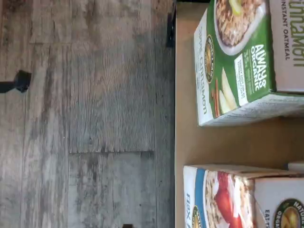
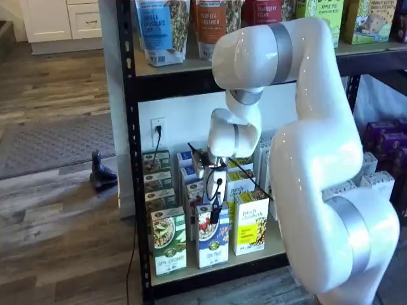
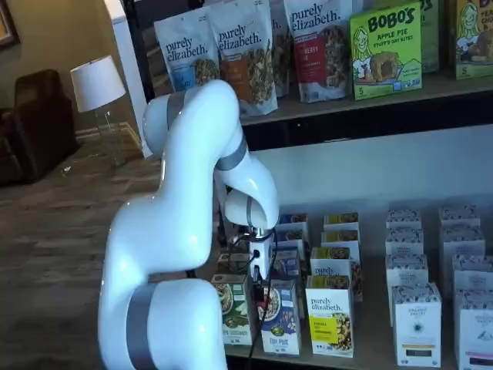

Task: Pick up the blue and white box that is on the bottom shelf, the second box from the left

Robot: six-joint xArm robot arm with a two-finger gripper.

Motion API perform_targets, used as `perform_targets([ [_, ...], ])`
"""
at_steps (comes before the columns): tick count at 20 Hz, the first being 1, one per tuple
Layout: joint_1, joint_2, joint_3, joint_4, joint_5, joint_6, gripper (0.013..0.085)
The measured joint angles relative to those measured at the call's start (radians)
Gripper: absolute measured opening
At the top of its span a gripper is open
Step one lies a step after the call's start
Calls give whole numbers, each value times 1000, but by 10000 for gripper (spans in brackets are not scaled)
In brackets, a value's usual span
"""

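Approach step, pre-grasp. My hand point(image 2: 215, 213) hangs just above/in front of the blue and white box point(image 2: 212, 243), fingers side-on in both shelf views so gap doesn't show well; I read it as spread fully wide, holding nothing.

Target box stands upright at front edge of the bottom shelf point(image 2: 216, 267), between the green-and-white carton point(image 2: 168, 241) and the yellow carton point(image 2: 250, 230), near both w/ slim gaps. Wrist view shows its top corner w/ red berries point(image 1: 237, 197) and the green carton point(image 1: 237, 61) beside it, bare shelf board between.

Next move needs, imo: line fingers up w/ the narrow sides, go down/in w/o bumping neighbours, then close.

Behind the front row: more boxes in rows, same kinds prob. Upper shelf point(image 3: 370, 108) further back holds granola bags point(image 3: 243, 50) and a green Bobo's box point(image 3: 387, 50).
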Motion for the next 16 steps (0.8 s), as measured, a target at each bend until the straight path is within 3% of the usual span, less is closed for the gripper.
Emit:
perform_targets([
  [5,-10,-13,-32,-23,72,16,850],
  [11,-15,-14,-40,1,38,-8,850],
  [16,-20,14,-77,-16,47,3,850],
])
